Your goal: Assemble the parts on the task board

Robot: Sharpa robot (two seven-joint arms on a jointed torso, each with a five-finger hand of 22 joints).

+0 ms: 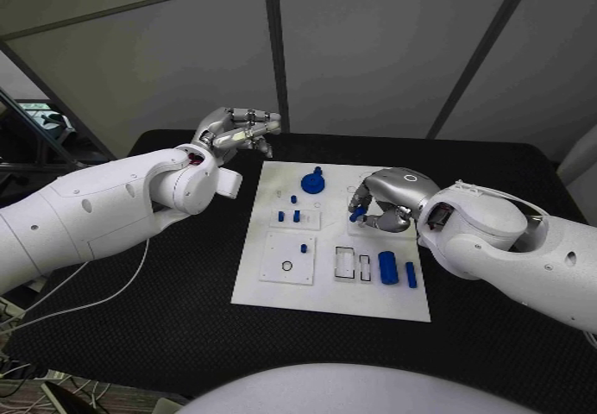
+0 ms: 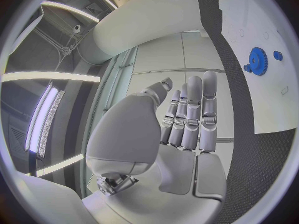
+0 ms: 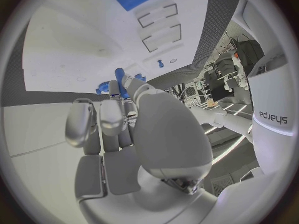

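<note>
While the right hand hovers over the far right part of the board, it pinches a small blue peg in its fingertips; the right wrist view shows the same peg gripped between thumb and fingers, its long axis running roughly along the fingers and pointing toward the board. Just which seat lies under it I cannot tell, since the hand covers that patch. To its left stand the blue gear and a few small pegs; nearer, on the right, lie a cylinder and a bar beside two empty slots. By my judgement the right hand is the one placed to insert. Well off the far left corner of the board, the left hand is raised with fingers straight and pressed together, holding nothing.
</note>
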